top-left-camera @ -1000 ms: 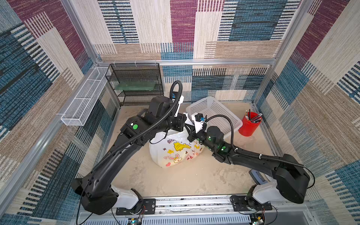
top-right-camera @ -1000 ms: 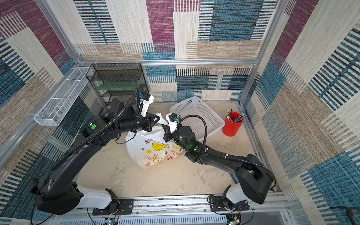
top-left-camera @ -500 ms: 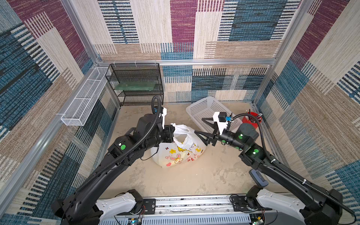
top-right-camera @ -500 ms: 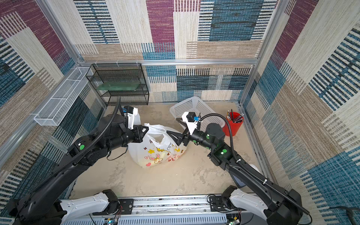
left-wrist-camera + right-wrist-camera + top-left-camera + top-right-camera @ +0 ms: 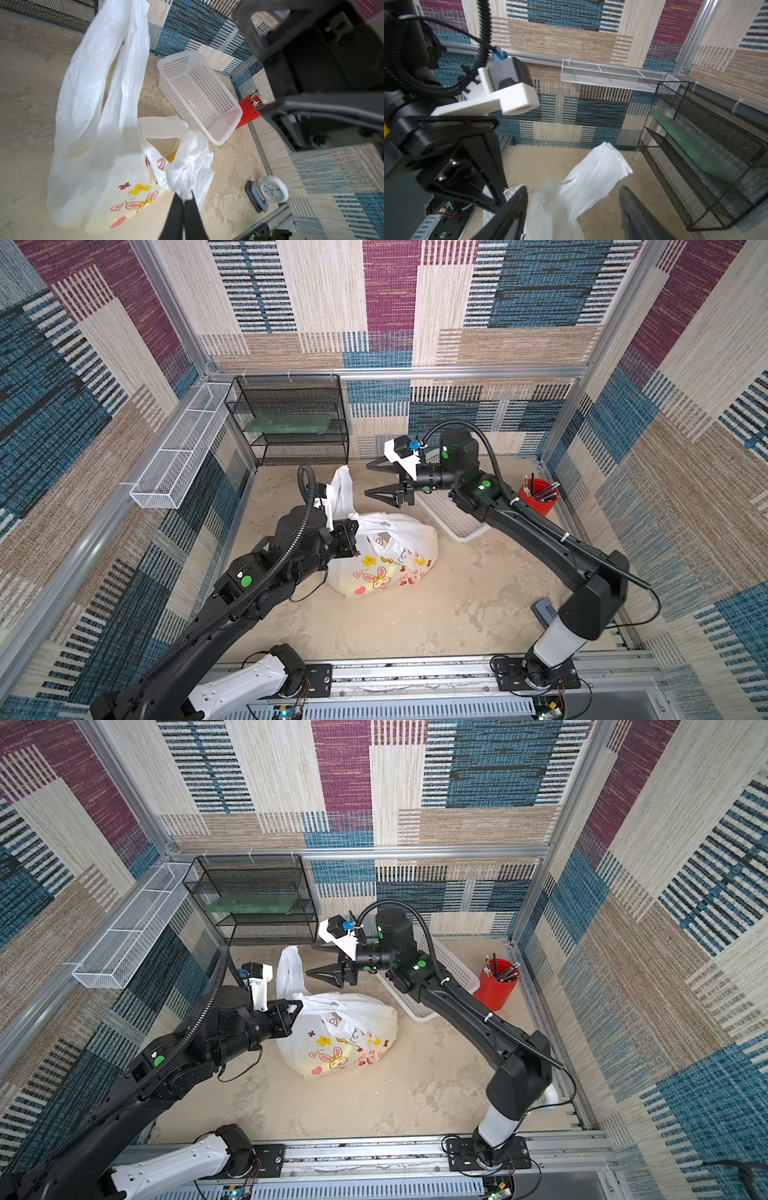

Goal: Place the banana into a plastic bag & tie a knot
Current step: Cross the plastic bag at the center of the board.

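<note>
Plastic bag [image 5: 386, 568], thin, white, crinkly and printed with cartoons, sat on your sandy bench [image 5: 457, 605], mouth unknotted. Your left claw [image 5: 185, 197] was clenched on one bunched handle; your right claw [image 5: 367, 480] hung released, jaws wide, beside the other white handle loop [image 5: 343, 485], not touching it. That limp loop could have slumped before you closed, and a hard pull might have torn the film or slipped it from the left pinch

plastic bag [image 5: 93, 176] contents mostly hidden, seemingly something yellow inside
</note>
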Available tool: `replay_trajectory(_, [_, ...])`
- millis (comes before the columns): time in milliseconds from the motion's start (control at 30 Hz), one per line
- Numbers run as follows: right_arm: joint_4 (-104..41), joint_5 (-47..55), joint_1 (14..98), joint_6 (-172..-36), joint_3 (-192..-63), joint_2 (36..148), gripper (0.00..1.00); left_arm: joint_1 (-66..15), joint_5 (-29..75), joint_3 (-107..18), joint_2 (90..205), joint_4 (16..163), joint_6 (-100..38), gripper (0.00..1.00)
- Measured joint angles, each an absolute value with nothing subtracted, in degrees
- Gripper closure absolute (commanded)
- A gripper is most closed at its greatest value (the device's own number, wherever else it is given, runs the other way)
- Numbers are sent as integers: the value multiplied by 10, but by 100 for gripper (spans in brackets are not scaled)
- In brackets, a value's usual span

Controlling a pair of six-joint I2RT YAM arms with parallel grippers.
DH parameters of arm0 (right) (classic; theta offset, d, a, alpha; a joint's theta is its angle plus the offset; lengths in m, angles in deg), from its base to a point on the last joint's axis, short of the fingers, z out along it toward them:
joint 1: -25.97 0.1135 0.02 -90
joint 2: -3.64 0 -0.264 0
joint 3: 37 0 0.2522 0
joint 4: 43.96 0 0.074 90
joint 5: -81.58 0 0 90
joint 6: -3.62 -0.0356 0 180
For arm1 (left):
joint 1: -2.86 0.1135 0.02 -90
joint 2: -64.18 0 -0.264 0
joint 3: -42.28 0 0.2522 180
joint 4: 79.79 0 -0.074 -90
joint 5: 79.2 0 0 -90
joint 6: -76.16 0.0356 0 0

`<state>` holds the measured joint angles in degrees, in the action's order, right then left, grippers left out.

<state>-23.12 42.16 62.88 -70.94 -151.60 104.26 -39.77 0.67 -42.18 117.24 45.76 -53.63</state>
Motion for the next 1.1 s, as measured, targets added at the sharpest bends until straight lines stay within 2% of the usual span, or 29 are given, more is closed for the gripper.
replay_trajectory(167, [-218, 475, 620, -705, -1613, 1138, 23, -398, 5, -412, 1162, 459, -542, 100])
replay_trajectory(467, [-214, 529, 624, -711, -1758, 1268, 30, -398, 5, -414, 1164, 453, -542, 100])
replay_trajectory(533, [-218, 538, 625, -722, -1771, 1282, 38, -398, 5, -415, 1165, 453, -541, 100])
replay_trajectory(733, [-224, 560, 629, -749, -1785, 1300, 71, -398, 5, -421, 1171, 451, -539, 100])
replay_trajectory(800, [-234, 567, 627, -763, -1787, 1304, 88, -398, 5, -421, 1174, 451, -539, 100])
replay_trajectory(867, [-235, 572, 626, -774, -1795, 1308, 100, -398, 5, -421, 1175, 451, -539, 100])
replay_trajectory(1100, [-209, 575, 619, -782, -1790, 1287, 100, -398, 4, -423, 1182, 451, -538, 100])
